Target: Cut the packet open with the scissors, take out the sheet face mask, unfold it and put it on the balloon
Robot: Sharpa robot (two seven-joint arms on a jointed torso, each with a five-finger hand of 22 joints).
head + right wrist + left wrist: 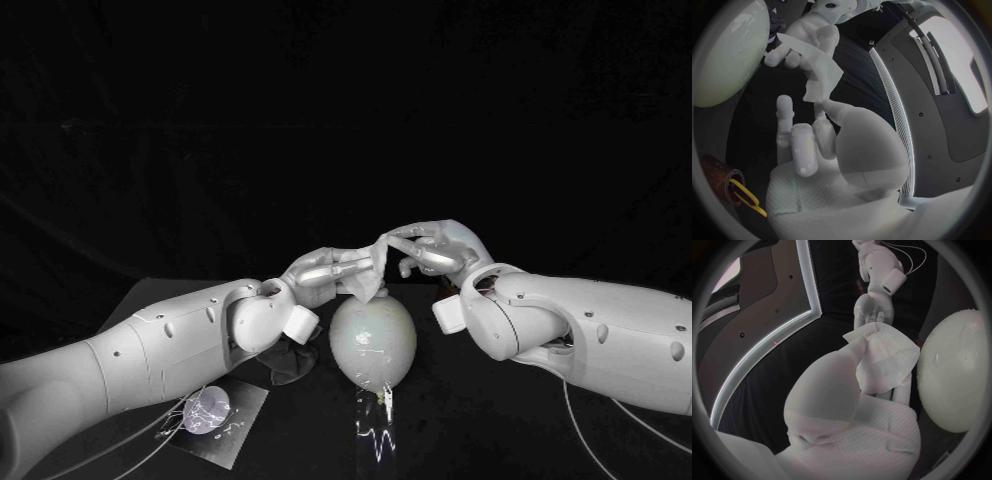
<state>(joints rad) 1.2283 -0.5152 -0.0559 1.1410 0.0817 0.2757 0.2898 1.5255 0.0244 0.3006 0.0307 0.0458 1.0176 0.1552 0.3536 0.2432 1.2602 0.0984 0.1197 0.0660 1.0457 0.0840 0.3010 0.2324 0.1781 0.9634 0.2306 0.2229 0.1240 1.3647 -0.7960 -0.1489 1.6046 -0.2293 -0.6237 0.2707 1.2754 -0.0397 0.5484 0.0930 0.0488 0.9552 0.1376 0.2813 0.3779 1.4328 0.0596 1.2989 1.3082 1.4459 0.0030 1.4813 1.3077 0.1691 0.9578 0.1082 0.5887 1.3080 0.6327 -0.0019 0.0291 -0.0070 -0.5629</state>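
Left hand [329, 268] and right hand [437, 250] are pinching the crumpled sheet face mask [372, 270] between them, just above the balloon [372, 340]; pulling apart unevenly, I judge, could tear it or slip a grip.

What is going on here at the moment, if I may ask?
The robot's left hand and right hand both hold the mask between them, just above the balloon. The mask looks bunched rather than spread out, and it is not yet on the balloon. The packet lies aside on the table.
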